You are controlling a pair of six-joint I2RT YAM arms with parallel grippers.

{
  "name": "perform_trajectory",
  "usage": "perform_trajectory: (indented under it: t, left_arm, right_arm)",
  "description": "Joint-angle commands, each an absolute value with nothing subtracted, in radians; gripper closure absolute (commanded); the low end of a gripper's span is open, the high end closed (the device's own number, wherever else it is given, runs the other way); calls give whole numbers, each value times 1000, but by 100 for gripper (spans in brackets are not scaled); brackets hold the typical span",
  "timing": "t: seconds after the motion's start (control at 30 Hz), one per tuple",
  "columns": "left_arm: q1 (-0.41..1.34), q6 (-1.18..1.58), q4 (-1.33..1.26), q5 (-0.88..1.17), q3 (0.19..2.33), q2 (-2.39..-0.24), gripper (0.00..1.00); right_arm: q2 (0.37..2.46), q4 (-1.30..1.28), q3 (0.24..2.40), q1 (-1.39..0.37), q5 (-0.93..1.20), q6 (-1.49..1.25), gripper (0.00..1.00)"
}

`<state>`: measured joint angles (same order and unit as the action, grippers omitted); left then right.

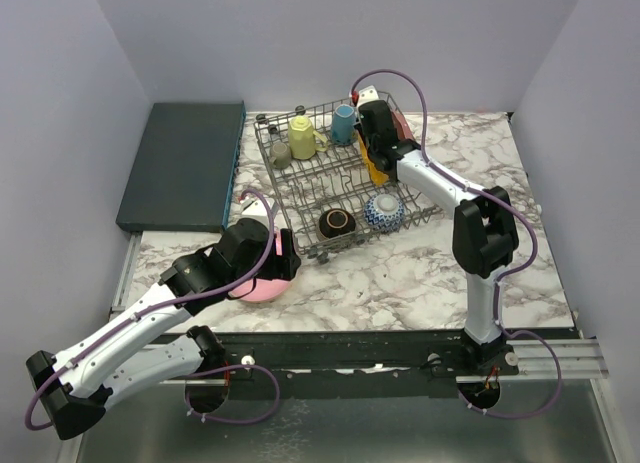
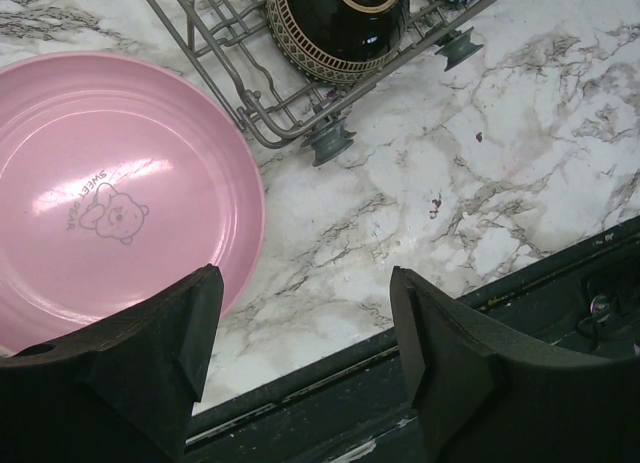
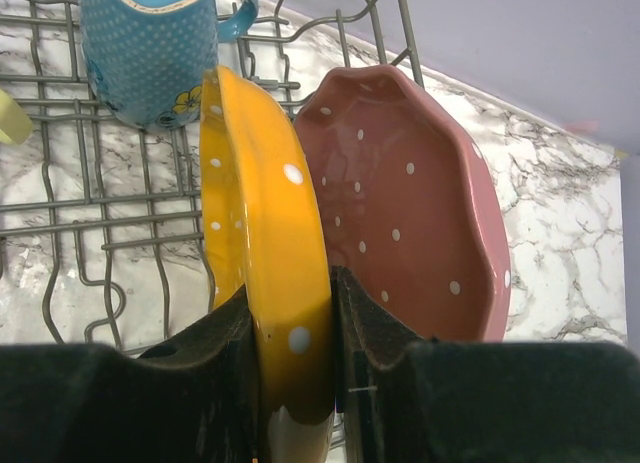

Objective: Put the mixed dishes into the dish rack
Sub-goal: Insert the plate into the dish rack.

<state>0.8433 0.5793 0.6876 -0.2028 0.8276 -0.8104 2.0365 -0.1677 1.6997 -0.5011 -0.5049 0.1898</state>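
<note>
The grey wire dish rack (image 1: pixel 300 188) holds a yellow mug (image 1: pixel 303 136), a blue mug (image 1: pixel 343 124), a grey-green mug (image 1: pixel 281 154), a brown bowl (image 1: pixel 336 223) and a blue-white bowl (image 1: pixel 384 210). My right gripper (image 3: pixel 292 313) is shut on the rim of the orange dotted plate (image 3: pixel 262 213), held on edge in the rack beside a dark red dotted plate (image 3: pixel 410 203) and the blue mug (image 3: pixel 150 43). My left gripper (image 2: pixel 305 328) is open above the right side of the pink plate (image 2: pixel 100 203), which lies flat on the marble; the brown bowl (image 2: pixel 335 23) shows above.
A flat dark teal slab (image 1: pixel 185 163) lies at the back left. The rack's rubber feet (image 2: pixel 330 143) rest on the marble. The black front rail (image 1: pixel 380 348) runs along the near edge. Walls close in on three sides.
</note>
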Motion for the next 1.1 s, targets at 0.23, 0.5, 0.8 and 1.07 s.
perform_trajectory:
  t: [0.23, 0.5, 0.8, 1.07]
  left_arm:
    - [831, 566, 677, -201, 825, -816, 26]
    - [828, 567, 678, -201, 825, -815, 26]
    - [828, 568, 677, -201, 824, -816, 26]
    - [825, 568, 678, -199, 824, -818, 26]
  right_arm:
    - [2012, -66, 1671, -485, -578, 116, 82]
    - [1996, -58, 1671, -476, -607, 121, 56]
    - [1973, -78, 1674, -474, -600, 101, 44]
    - [1944, -130, 1684, -473, -544, 58, 37]
